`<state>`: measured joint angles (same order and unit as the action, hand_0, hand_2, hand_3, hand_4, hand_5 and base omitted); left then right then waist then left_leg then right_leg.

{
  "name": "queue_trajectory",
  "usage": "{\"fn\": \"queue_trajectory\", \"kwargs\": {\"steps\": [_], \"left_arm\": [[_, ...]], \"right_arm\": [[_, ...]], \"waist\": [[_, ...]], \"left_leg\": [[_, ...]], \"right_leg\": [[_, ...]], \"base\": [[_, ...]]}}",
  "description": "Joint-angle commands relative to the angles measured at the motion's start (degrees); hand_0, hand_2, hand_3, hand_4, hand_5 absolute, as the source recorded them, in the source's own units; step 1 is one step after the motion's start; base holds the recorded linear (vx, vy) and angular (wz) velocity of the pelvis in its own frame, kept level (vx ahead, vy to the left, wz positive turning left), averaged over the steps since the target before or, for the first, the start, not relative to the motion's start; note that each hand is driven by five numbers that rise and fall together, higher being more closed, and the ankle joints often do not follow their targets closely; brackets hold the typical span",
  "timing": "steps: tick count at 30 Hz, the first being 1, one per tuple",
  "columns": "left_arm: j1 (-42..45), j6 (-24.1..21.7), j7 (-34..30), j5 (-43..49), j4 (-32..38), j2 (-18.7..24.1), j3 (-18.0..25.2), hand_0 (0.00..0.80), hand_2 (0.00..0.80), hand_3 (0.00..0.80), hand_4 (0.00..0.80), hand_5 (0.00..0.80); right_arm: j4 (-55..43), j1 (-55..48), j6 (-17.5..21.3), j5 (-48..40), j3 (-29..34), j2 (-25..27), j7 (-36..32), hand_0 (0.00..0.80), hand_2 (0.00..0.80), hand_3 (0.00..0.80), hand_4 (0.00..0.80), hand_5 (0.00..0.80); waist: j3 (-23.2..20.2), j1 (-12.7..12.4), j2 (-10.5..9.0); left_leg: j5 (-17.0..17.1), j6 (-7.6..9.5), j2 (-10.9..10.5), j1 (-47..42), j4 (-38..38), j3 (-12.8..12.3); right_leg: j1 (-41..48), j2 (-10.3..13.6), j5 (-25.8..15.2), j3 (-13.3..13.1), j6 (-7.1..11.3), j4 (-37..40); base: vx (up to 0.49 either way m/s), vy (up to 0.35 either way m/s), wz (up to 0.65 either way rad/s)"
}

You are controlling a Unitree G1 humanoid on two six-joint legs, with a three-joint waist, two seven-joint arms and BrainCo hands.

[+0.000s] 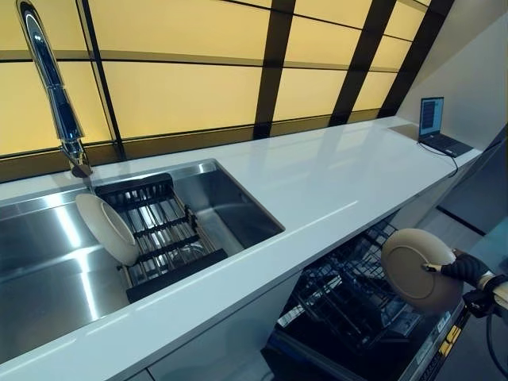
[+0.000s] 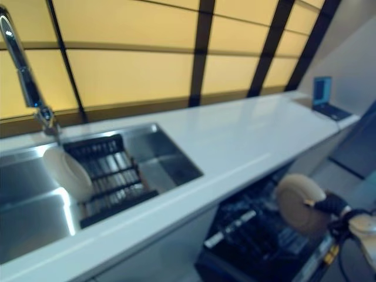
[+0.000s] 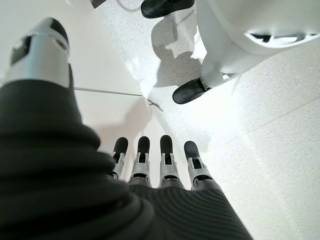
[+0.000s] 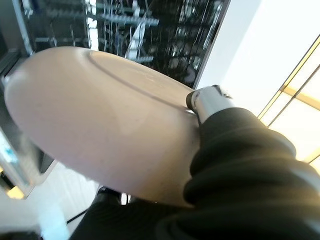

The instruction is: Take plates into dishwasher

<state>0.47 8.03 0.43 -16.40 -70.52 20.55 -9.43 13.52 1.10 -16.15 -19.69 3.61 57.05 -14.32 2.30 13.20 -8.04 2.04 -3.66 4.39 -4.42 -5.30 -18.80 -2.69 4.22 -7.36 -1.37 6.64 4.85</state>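
My right hand (image 1: 468, 270) is shut on a beige plate (image 1: 417, 268), thumb (image 4: 209, 98) pinching its rim. It holds the plate on edge above the open dishwasher's black wire rack (image 1: 349, 298) under the counter. The right wrist view shows the plate (image 4: 100, 120) close up with the rack (image 4: 135, 25) behind it. A second beige plate (image 1: 107, 228) leans upright on the dark drying rack (image 1: 163, 230) in the steel sink (image 1: 230, 210). My left hand (image 3: 160, 165) shows only in its wrist view, fingers straight, hanging over the floor and holding nothing.
A tall chrome faucet (image 1: 54, 87) rises behind the sink. The white countertop (image 1: 333, 175) runs to the right, with a laptop (image 1: 436, 127) at its far end. A white base's black feet (image 3: 192, 90) stand on the pale floor near my left hand.
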Motion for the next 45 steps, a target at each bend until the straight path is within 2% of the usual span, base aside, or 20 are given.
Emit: {"fn": "queue_trajectory", "kwargs": {"steps": [1,8,23,31,45], "left_arm": [[-0.93,-1.19,0.0,3.58,-1.41,-0.13,2.27,0.0,0.0,0.0,0.0,0.0],[-0.77,-1.29,-0.06,3.99,-0.99,-0.69,1.84,0.0,0.0,0.0,0.0,0.0],[-0.45,-2.21,-0.18,2.78,0.76,-1.3,0.85,0.0,0.0,0.0,0.0,0.0],[-0.44,-1.83,-0.29,3.09,1.46,-1.84,0.23,0.0,0.0,0.0,0.0,0.0],[-0.62,-1.29,-0.86,3.85,3.5,-2.03,-1.64,0.0,0.0,0.0,0.0,0.0]], "right_arm": [[-2.58,3.82,3.7,1.21,0.03,-0.48,1.51,0.8,0.8,0.8,0.8,0.8],[-3.58,3.24,5.1,3.55,-2.09,-3.87,2.73,0.8,0.8,0.8,0.8,0.8],[-0.44,6.51,4.98,7.4,-8.31,-7.6,5.27,0.8,0.8,0.8,0.8,0.8],[4.14,8.53,7.14,14.52,-13.28,-11.61,7.9,0.8,0.8,0.8,0.8,0.8],[16.07,15.04,5.89,18.75,-20.05,-16.76,12.38,0.8,0.8,0.8,0.8,0.8]], "waist": [[1.72,-1.28,0.7],[1.79,-1.63,1.19],[2.18,-3.4,2.37],[1.79,-4.77,3.24],[1.92,-7.72,4.87]], "left_leg": [[-5.42,3.19,-1.11,-3.08,0.3,1.7],[-5.34,3.15,-1.25,-2.93,0.3,1.88],[-5.06,2.95,-1.74,-2.11,0.3,2.88],[-4.99,2.65,-2.21,-1.83,0.3,3.86],[-4.57,2.46,-2.92,-0.74,0.3,5.95]], "right_leg": [[-1.96,-0.01,-3.21,-0.09,5.01,-1.02],[-2.05,0.14,-3.11,0.22,5.09,-0.99],[-1.5,0.67,-2.51,1.21,4.87,-0.62],[-0.64,1.25,-2.07,2.09,4.72,-0.19],[0.33,2.67,-1.23,3.86,4.32,0.14]], "base": [[0.0,0.0,0.0],[0.0,0.0,0.0],[0.0,0.0,0.0],[0.004,0.006,0.05],[0.0,-0.003,0.09]]}}
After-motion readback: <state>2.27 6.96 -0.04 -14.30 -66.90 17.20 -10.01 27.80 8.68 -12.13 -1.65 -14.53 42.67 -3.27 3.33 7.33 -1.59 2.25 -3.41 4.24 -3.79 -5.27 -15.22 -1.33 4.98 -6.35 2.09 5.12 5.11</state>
